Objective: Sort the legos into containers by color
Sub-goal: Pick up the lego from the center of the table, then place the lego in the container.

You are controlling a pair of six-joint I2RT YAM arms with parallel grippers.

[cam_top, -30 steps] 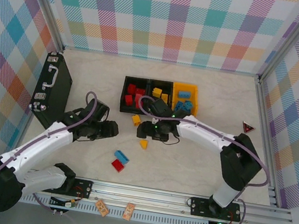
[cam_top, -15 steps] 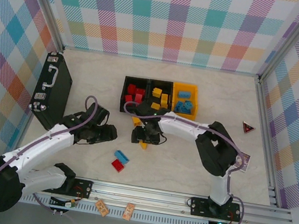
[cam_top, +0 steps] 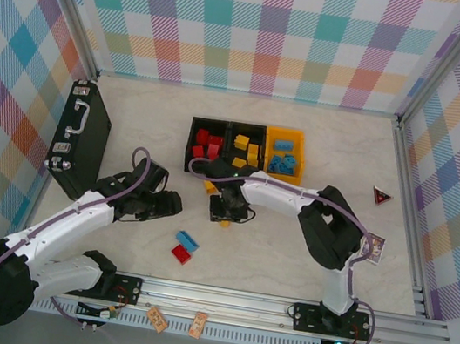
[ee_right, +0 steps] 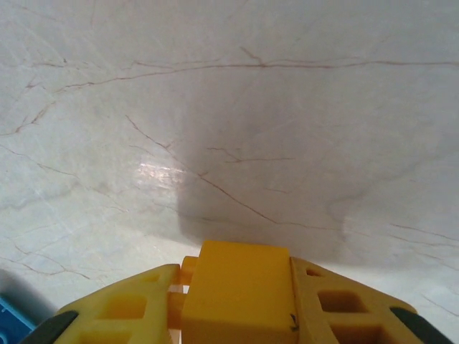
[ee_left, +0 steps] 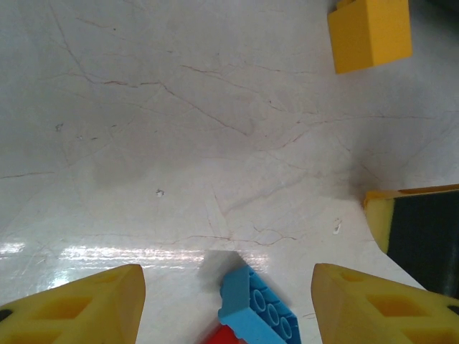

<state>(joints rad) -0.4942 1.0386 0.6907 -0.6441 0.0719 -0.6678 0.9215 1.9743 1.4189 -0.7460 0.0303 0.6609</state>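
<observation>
Landmark: containers [cam_top: 190, 141], 3 joined bins. Red bricks in left black bin, yellow in mid black bin, blue in orange-yellow bin.
Right gripper [cam_top: 225, 213]: low over table [cam_top: 287, 252], just on near side of containers, in line w/ mid bin.
Right jaws: clamped on held yellow brick [ee_right: 240, 283]. Wrist view shows brick filling the gap betw. both fingers [ee_right: 122, 312].
Change, right: 1 s ago jaws stood apart, closer to containers, w/ this brick lying free. Arm has since lowered onto it and closed.
Meaning: grasp step looks done. Next step judged as lift + carry to mid bin, where the other yellows sit.
Left gripper [cam_top: 173, 204]: near side of containers, off their left end. Jaws apart, nothing betw. them. No change over last 1 s.
Left wrist view: blue brick [ee_left: 258, 308] touching red brick [ee_left: 219, 337], both close ahead of the open fingers.
Loose legos: loose yellow brick [cam_top: 209, 186] just in front of containers' left bin. Blue + red pair further out on near side.
Remaining: 4 bricks outside containers incl. the held one. Sort judged mostly complete.
Risk: brick sits near fingertips, so it may slip on lift.
</observation>
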